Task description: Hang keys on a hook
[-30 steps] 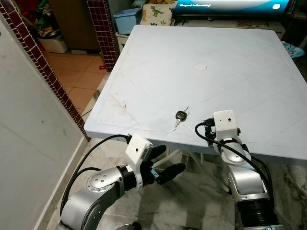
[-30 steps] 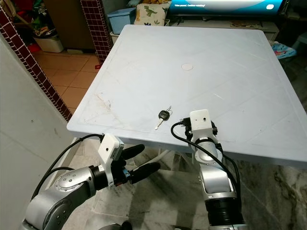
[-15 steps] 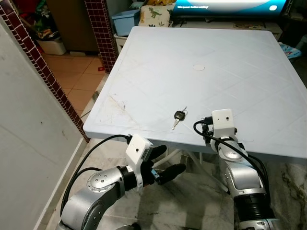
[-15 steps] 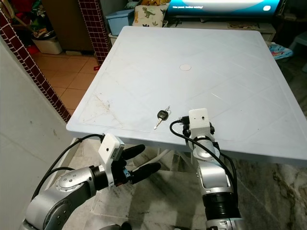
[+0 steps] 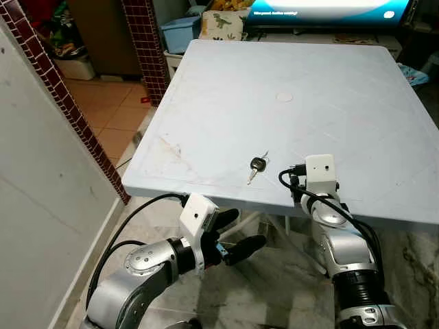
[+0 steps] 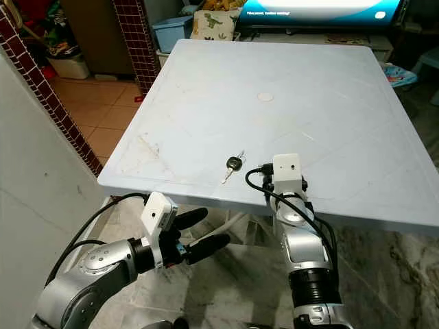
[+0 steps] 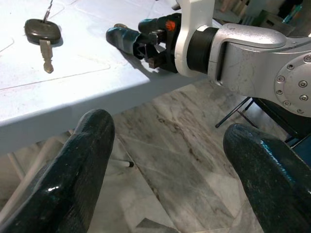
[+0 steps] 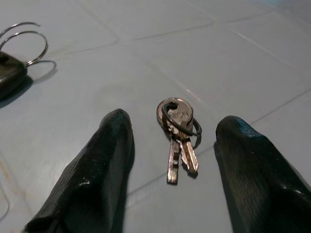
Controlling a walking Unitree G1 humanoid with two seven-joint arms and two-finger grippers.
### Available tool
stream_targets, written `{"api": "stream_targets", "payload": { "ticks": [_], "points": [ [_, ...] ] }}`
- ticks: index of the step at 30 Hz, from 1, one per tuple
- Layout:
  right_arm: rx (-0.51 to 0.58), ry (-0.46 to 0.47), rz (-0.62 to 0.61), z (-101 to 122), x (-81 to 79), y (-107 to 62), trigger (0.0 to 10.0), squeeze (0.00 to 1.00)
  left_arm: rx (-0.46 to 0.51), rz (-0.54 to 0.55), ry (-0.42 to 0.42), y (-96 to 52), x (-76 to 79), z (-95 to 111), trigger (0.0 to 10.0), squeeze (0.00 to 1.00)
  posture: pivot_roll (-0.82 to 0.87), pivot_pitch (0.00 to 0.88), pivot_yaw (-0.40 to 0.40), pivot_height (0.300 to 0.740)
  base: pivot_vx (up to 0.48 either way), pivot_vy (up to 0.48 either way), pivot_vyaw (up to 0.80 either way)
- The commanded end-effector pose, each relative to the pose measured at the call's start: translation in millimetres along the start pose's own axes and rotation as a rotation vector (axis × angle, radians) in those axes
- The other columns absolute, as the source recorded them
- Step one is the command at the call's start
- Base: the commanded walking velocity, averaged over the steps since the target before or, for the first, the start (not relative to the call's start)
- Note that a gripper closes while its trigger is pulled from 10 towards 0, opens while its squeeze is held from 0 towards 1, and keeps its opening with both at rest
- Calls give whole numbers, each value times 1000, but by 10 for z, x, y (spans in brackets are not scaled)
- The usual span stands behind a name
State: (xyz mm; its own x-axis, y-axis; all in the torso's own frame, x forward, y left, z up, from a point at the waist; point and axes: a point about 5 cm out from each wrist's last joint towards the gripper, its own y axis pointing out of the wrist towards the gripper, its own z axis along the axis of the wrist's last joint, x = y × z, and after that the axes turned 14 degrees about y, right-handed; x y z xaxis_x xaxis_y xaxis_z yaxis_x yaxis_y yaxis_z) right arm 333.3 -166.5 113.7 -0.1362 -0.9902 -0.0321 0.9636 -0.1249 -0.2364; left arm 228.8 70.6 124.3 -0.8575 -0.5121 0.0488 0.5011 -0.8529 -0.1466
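Note:
A black-headed car key with a wire ring lies on the white table near its front edge. Just right of it my right gripper reaches over the edge, open. Its two black fingers stand on either side of a small bunch of two silver keys that lies flat on the table. In the head views the right wrist camera hides that bunch. My left gripper hangs open and holds nothing, in front of the table's front edge and left of the car key.
A pale wall and a dark red brick pillar stand to the left of the table. A blue bin and a lit screen stand behind it. Marble floor and table legs lie under the front edge.
My right gripper has edged slightly further over the table's front edge towards the small keys. The left arm has not moved. The view shifted a little.

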Motion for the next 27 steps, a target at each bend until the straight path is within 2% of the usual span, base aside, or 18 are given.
{"api": "stream_targets", "payload": {
  "ticks": [1, 4, 6, 10, 15, 20, 27],
  "points": [
    [22, 5, 6, 19, -9, -19, 10000, 0, -4, -6, 4, -18, 10, 1, 10000, 0, -47, 119, 56, 740, 0, 0, 0],
    [40, -13, 20, 51, -29, -23, 10000, 0, -3, -6, 3, -19, 12, 1, 10000, 0, -47, 119, 56, 740, 0, 0, 0],
    [28, 19, 5, 42, -14, -34, 10000, 0, -4, -9, 4, -20, 13, 1, 10000, 0, -48, 121, 57, 740, 0, 0, 0],
    [122, 0, 57, 159, -93, -68, 10000, 0, -7, -9, 3, -21, 10, -4, 10000, 0, -49, 123, 58, 740, 0, 0, 0],
    [132, 10, 52, 192, -97, -85, 10000, 0, -11, -14, 5, -20, 22, -11, 10000, 0, -49, 124, 60, 740, 0, 0, 0],
    [89, 64, 29, 164, -94, -160, 10000, 0, -14, -14, 5, -27, 21, -14, 10000, 0, -47, 126, 57, 740, 0, 0, 0],
    [8, 117, -5, 13, -47, -239, 10000, 0, -15, -24, 3, -19, 35, -16, 10000, 0, -53, 126, 62, 740, 0, 0, 0]
  ]
}}
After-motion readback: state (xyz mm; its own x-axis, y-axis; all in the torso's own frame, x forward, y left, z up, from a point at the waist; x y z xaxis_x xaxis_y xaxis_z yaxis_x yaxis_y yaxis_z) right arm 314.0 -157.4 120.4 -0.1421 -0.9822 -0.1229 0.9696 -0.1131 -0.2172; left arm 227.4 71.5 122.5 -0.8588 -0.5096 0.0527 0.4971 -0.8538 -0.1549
